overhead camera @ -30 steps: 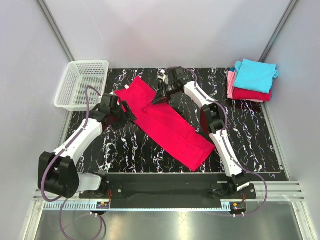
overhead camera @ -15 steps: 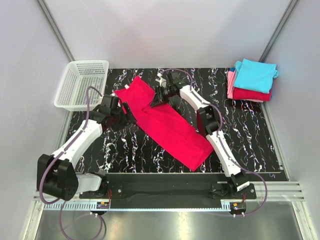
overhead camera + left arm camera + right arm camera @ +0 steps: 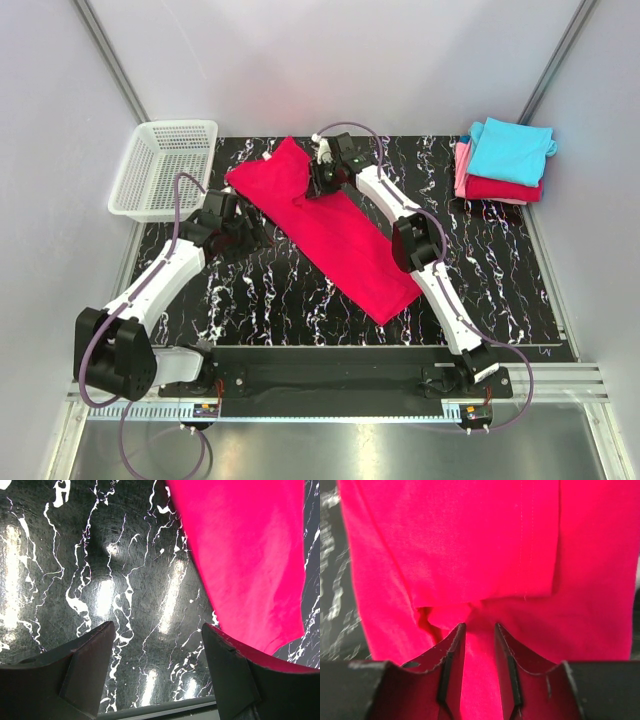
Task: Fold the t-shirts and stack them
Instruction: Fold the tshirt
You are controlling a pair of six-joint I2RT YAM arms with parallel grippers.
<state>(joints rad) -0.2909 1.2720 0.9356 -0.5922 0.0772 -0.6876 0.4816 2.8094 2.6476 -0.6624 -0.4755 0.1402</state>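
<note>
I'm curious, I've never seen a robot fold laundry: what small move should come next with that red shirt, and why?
Probably the left gripper should slide to the red shirt and pinch its edge. It hangs open over bare table beside the cloth, while the right gripper is opening over its far part. Two grips fold straighter.
</note>
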